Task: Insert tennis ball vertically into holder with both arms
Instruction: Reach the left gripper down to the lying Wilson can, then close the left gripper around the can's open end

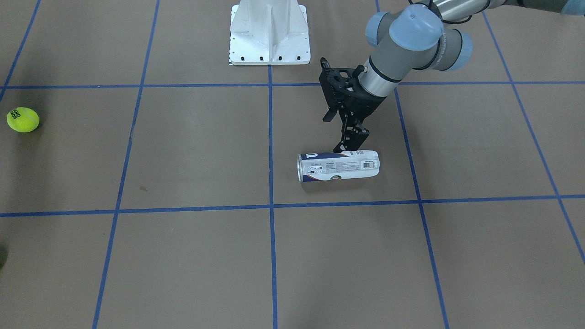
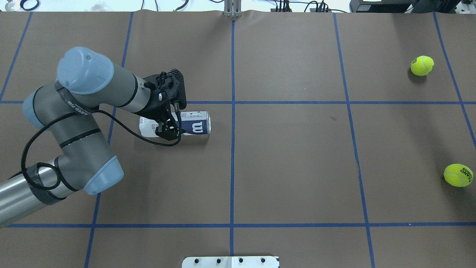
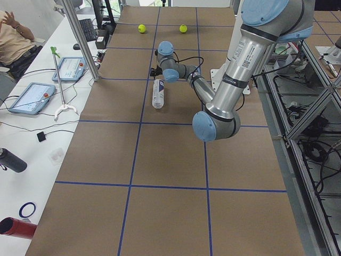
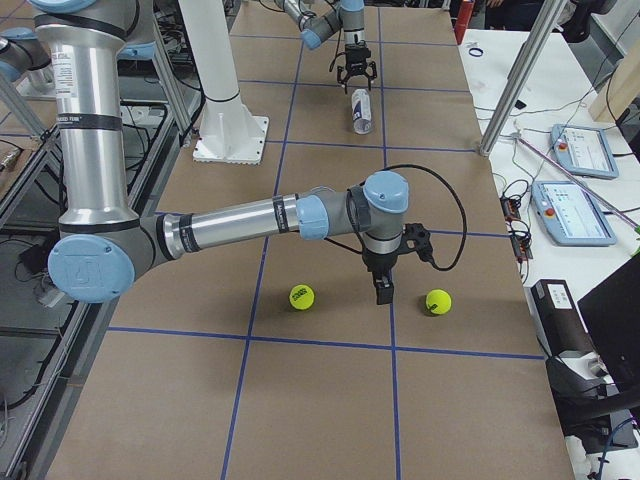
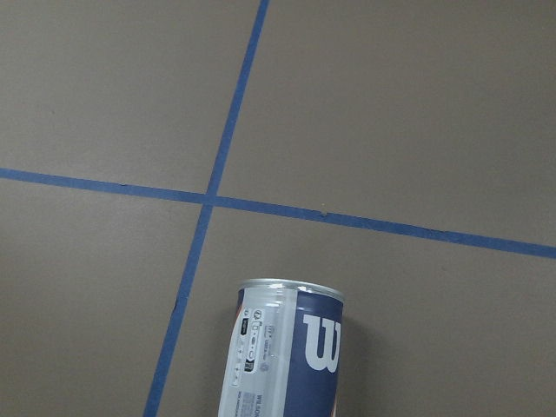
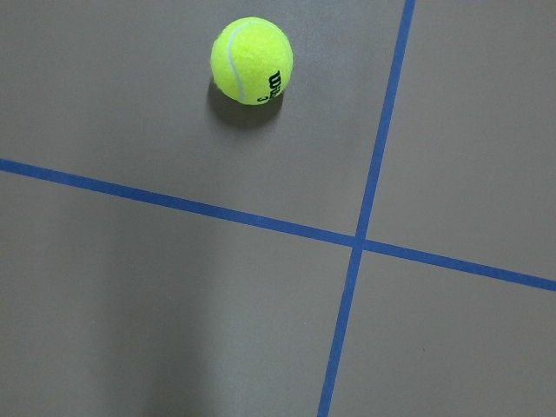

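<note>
The holder (image 1: 339, 165) lies on its side on the table, its silvery rim toward the table's middle. It also shows in the overhead view (image 2: 193, 127) and at the bottom of the left wrist view (image 5: 291, 356). My left gripper (image 1: 339, 132) is open and hangs close over the holder's label end, holding nothing. One tennis ball (image 2: 458, 175) and a second tennis ball (image 2: 422, 65) lie far off on the table's right side. The right wrist view shows a ball (image 6: 252, 61). My right gripper (image 4: 383, 290) shows only in the exterior right view, between the two balls; I cannot tell whether it is open or closed.
The white pedestal (image 1: 269, 32) stands at the robot's side of the table's middle. Blue tape lines (image 2: 232, 149) divide the brown table into squares. Operators' tablets (image 4: 575, 150) and a metal post (image 4: 515, 90) stand along the far edge.
</note>
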